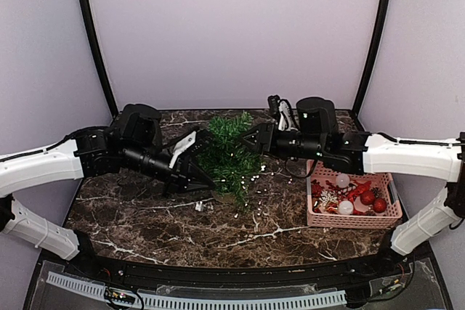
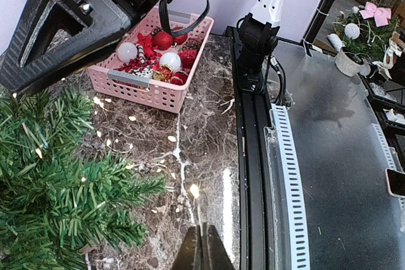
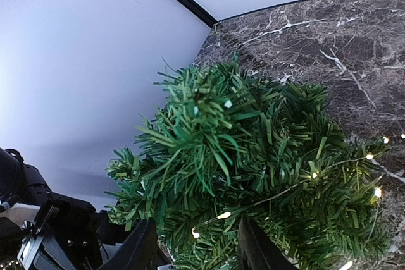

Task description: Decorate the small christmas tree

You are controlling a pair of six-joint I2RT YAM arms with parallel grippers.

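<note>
**Small christmas tree** [image 1: 229,152]: bushy and dark green. It stands mid-counter [image 1: 145,230], toward the far edge, between the two arms. Its base is almost wholly hidden under the lower branches in the top view and is cut off in both wrist views.

**String of lights** [image 3: 221,215]: tiny warm bulbs on a thin wire threaded through the lower branches. More bulbs lie scattered on the counter on the tree's basket side. The run of the wire is hard to trace.

**Left fingers** [image 2: 212,257]: pressed together, with a thin lit wire between them. Only their tips show, at the bottom edge of the left wrist view, well above the counter just beside the tree. In the top view their ends are lost against the lower branches.

**Right fingers** [image 3: 142,248]: apart, at the tree's upper right side, with foliage and lit wire in the gap. Only their ends show. Whether either one touches the needles cannot be made out.

**Basket** [image 1: 354,221]: pink and slatted. It sits by the right edge of the counter, well apart from the tree. It holds red balls [image 1: 379,205], white balls [image 1: 345,207] and red oddments too small to identify.

**White scrap** [image 1: 200,207]: lies on the counter near the tree's foot. It is too small to identify.
</note>
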